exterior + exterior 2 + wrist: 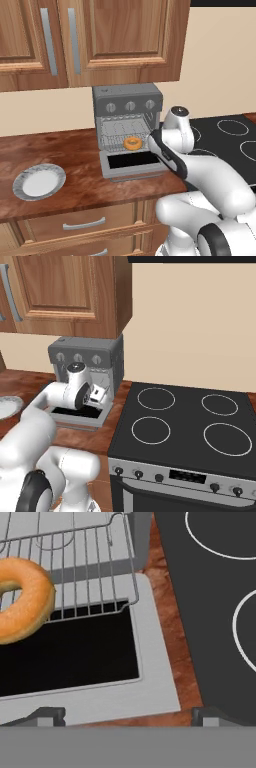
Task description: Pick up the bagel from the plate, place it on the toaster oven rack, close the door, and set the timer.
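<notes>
The golden bagel (132, 143) lies on the silver wire toaster oven rack (116, 134), near its front edge; in the hand view the bagel (22, 602) rests at the left of the rack (95, 572). The door (112, 173) hangs open, flat on the counter, its dark window facing up. My gripper (129, 717) hovers open and holding nothing above the door's right side (155, 682), to the right of the bagel. The plate (20, 187) sits bare at the counter's left.
The grey toaster oven (127, 100) has three knobs across its top panel and stands under the wooden wall cabinets (115, 40). A black stovetop (180, 426) with four ring burners lies directly right of the door. Brown counter (75, 155) stretches left toward the plate.
</notes>
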